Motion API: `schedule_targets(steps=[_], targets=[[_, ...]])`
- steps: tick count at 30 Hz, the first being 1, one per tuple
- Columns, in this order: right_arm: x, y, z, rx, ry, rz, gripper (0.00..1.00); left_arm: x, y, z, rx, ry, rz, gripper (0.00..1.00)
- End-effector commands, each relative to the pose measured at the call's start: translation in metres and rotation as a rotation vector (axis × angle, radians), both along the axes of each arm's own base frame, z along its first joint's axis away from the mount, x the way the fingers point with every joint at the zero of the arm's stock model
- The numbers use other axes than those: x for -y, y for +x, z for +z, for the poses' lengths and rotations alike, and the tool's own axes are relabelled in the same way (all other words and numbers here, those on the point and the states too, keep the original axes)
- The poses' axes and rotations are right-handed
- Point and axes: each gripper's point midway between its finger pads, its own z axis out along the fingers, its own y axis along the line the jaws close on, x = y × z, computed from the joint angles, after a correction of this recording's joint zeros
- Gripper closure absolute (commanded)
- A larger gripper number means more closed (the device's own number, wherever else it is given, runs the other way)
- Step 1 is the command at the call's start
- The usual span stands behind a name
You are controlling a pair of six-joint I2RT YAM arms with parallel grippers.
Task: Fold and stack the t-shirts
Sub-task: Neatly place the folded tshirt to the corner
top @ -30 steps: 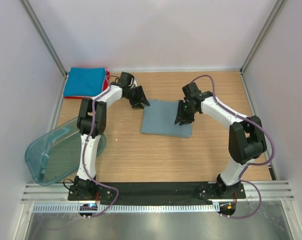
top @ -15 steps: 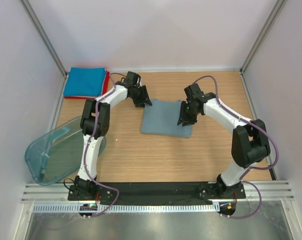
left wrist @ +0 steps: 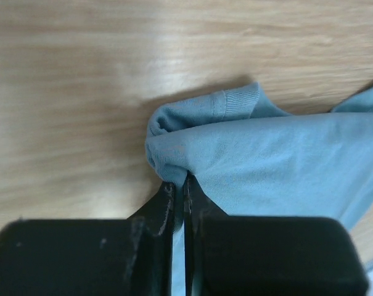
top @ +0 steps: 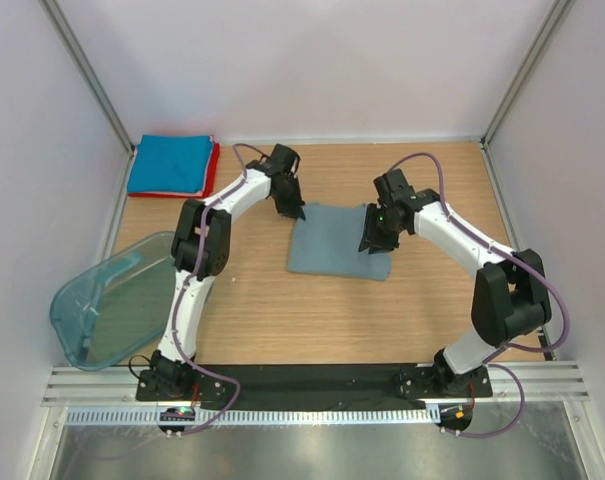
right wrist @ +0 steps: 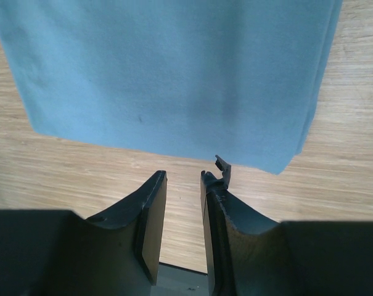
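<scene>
A dusty grey-blue t-shirt [top: 334, 242] lies folded in a rectangle on the wooden table [top: 282, 310] between the two arms. My left gripper [top: 295, 209] is at its far left corner, shut on a bunched fold of that t-shirt [left wrist: 266, 160]; its fingertips [left wrist: 168, 188] pinch the cloth. My right gripper [top: 373, 236] hangs at the shirt's right edge, open with a narrow gap and nothing in it. In the right wrist view the gripper [right wrist: 183, 180] is over bare wood just short of the shirt's edge [right wrist: 174, 74]. A bright blue t-shirt [top: 170, 163] lies folded on a red one [top: 215, 162] at the far left corner.
A translucent teal plastic tub [top: 110, 300] lies tipped at the left edge, beside the left arm's lower link. White walls [top: 312, 70] with metal posts close in the table on three sides. A black strip [top: 312, 378] at the near edge carries both arm bases.
My left gripper has moved right to the shirt's far left corner and closed on it. The right arm and the shirt have shifted slightly to the right.
</scene>
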Motion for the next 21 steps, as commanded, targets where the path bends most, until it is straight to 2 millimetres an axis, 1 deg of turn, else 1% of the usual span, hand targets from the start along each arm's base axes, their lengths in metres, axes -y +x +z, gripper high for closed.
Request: schedule_targets(steps=[1,2,3,4,6,7,8,12,13,14,17,18,20,21], targets=[[0.003,0.001,0.023,0.078,0.012,-0.013,0.64,-0.015,-0.012,0.042,0.029,0.163,0.050,1.00],[0.005,-0.001,0.022,0.081,0.007,-0.019,0.64,-0.020,-0.019,0.047,0.017,0.197,0.059,1.00],[0.006,-0.002,0.022,0.084,0.003,-0.024,0.64,-0.020,-0.020,0.064,0.048,0.196,0.065,1.00],[0.008,-0.003,0.025,0.098,0.003,-0.026,0.64,-0.020,-0.022,0.069,0.066,0.222,0.075,1.00],[0.012,-0.007,0.021,0.092,-0.011,-0.035,0.64,-0.027,-0.026,0.081,0.086,0.262,0.111,1.00],[0.013,-0.008,0.019,0.090,-0.014,-0.038,0.64,-0.025,-0.029,0.082,0.092,0.276,0.114,1.00],[0.015,-0.011,0.016,0.083,-0.019,-0.040,0.65,-0.028,-0.029,0.083,0.096,0.294,0.123,1.00],[0.018,-0.015,0.015,0.081,-0.026,-0.043,0.65,-0.027,-0.035,0.075,0.070,0.317,0.113,1.00],[0.018,-0.015,0.015,0.081,-0.027,-0.046,0.65,-0.027,-0.036,0.076,0.072,0.317,0.109,1.00],[0.019,-0.014,0.017,0.083,-0.028,-0.049,0.65,-0.027,-0.034,0.077,0.080,0.318,0.110,1.00],[0.020,-0.012,0.021,0.094,-0.037,-0.046,0.65,-0.031,-0.025,0.088,0.133,0.343,0.079,1.00],[0.020,-0.012,0.022,0.094,-0.040,-0.045,0.65,-0.031,-0.018,0.101,0.179,0.355,0.042,1.00],[0.020,-0.010,0.024,0.101,-0.042,-0.046,0.65,-0.037,-0.010,0.109,0.212,0.381,0.005,1.00],[0.020,-0.009,0.025,0.110,-0.039,-0.047,0.65,-0.046,-0.006,0.110,0.213,0.404,-0.005,1.00]])
